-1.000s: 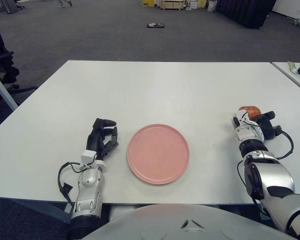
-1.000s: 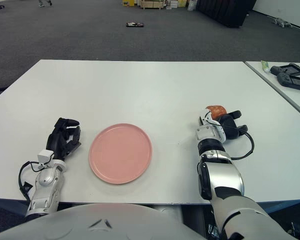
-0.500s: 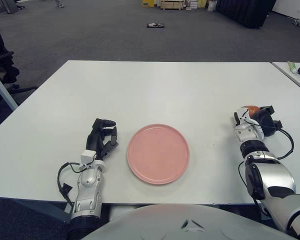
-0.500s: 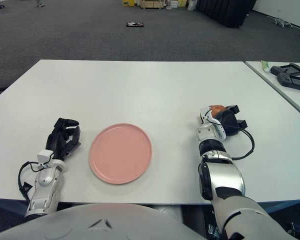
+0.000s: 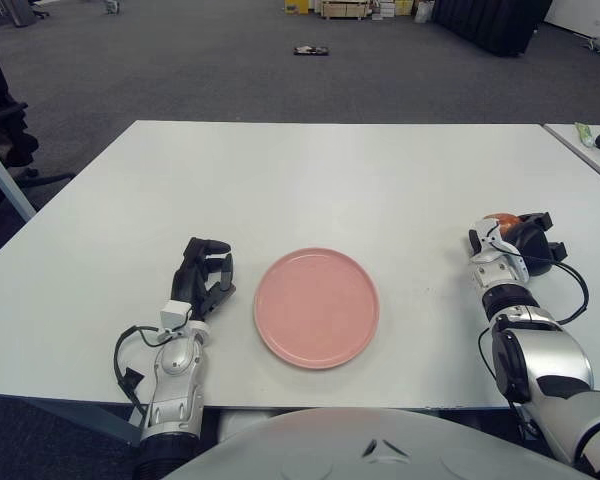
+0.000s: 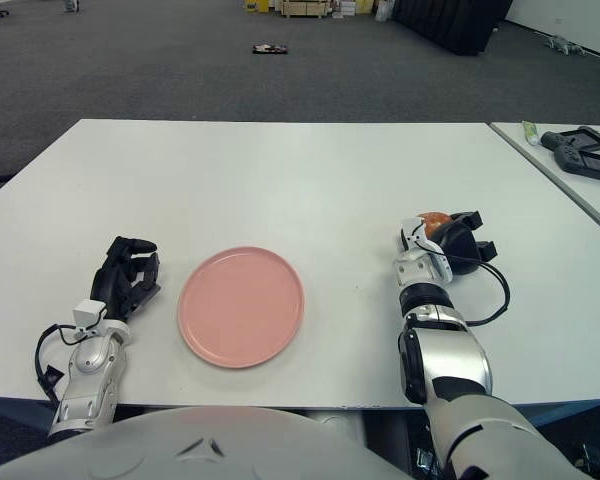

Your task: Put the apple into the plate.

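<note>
A red-orange apple (image 5: 499, 219) sits on the white table (image 5: 310, 170) at the right, well to the right of the pink plate (image 5: 317, 307). My right hand (image 5: 520, 232) is at the apple, its black fingers (image 5: 533, 236) curled around the apple's right and near side, so only the top of the fruit shows. The plate lies flat near the front edge with nothing on it. My left hand (image 5: 205, 272) shows just left of the plate, fingers relaxed and holding nothing.
A second table at the far right carries a black device (image 6: 580, 155) and a green tube (image 6: 531, 129). A black cable (image 5: 577, 292) loops beside my right wrist. Dark carpeted floor lies beyond the table's far edge.
My right hand's fingers have risen from beside the apple and closed around it, and the hand has shifted slightly right. The left hand and the plate have not moved.
</note>
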You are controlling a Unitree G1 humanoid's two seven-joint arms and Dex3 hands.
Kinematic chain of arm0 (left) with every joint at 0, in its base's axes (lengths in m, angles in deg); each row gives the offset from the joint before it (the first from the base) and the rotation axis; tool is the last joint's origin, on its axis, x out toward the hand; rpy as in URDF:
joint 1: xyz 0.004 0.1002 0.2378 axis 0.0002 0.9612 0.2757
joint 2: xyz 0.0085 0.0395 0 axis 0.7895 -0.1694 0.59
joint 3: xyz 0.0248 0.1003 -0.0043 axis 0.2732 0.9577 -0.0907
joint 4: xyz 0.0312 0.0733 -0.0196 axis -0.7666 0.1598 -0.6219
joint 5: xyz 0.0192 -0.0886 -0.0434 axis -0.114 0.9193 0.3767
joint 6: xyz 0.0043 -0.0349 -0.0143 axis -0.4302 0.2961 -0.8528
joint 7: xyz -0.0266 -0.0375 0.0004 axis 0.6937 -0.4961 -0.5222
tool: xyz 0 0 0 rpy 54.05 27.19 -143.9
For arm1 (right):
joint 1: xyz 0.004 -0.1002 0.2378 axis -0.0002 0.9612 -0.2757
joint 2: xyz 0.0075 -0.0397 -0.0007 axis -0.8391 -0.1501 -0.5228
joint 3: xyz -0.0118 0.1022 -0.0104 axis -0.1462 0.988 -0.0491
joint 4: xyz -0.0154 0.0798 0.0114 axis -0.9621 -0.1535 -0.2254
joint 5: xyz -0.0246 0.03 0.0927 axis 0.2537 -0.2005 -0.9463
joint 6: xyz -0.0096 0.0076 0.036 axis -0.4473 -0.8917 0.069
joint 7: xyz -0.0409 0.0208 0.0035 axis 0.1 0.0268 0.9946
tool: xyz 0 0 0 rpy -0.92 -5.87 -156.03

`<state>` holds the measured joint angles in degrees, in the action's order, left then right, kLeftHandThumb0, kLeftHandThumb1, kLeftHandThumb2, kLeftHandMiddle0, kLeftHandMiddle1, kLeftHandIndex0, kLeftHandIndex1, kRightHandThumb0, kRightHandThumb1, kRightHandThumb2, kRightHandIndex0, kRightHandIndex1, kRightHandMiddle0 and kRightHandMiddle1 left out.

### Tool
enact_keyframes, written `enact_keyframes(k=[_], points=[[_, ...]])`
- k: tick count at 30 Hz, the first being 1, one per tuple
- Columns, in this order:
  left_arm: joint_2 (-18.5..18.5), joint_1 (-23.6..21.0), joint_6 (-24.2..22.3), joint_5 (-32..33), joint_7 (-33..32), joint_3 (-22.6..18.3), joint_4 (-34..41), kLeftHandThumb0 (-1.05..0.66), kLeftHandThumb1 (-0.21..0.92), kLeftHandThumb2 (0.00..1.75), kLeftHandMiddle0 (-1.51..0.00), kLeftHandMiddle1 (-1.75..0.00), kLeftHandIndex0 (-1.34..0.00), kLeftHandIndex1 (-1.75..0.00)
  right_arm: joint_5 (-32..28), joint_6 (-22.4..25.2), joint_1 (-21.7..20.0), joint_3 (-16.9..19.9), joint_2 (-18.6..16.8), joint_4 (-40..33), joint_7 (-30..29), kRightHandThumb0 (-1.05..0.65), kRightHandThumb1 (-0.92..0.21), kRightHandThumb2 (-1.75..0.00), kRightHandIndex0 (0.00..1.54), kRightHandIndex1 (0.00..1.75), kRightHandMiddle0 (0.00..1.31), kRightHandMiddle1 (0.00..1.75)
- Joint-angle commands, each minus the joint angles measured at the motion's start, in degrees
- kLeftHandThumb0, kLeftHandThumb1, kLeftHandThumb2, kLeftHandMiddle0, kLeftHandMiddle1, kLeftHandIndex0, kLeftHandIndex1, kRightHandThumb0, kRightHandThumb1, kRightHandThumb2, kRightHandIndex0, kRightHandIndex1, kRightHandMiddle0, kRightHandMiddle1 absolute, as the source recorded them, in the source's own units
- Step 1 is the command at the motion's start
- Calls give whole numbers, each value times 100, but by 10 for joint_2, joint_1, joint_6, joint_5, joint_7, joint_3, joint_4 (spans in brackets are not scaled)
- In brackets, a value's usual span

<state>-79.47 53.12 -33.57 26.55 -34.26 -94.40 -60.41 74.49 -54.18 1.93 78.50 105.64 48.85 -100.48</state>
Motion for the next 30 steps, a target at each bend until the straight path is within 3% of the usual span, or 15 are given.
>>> enact_keyframes(k=[1,30], points=[[1,14,-21,0,0,0,-16,-37,79,71,-55,-175,-27,-175,-14,-24,-6,6,8,0,-6,-50,-24,-141,115,175,67,175],[-1,13,-23,-6,-10,0,-17,-37,78,73,-54,-175,-28,-175,-47,-155,-1,25,2,17,-43,-50,-23,-143,129,175,68,175]])
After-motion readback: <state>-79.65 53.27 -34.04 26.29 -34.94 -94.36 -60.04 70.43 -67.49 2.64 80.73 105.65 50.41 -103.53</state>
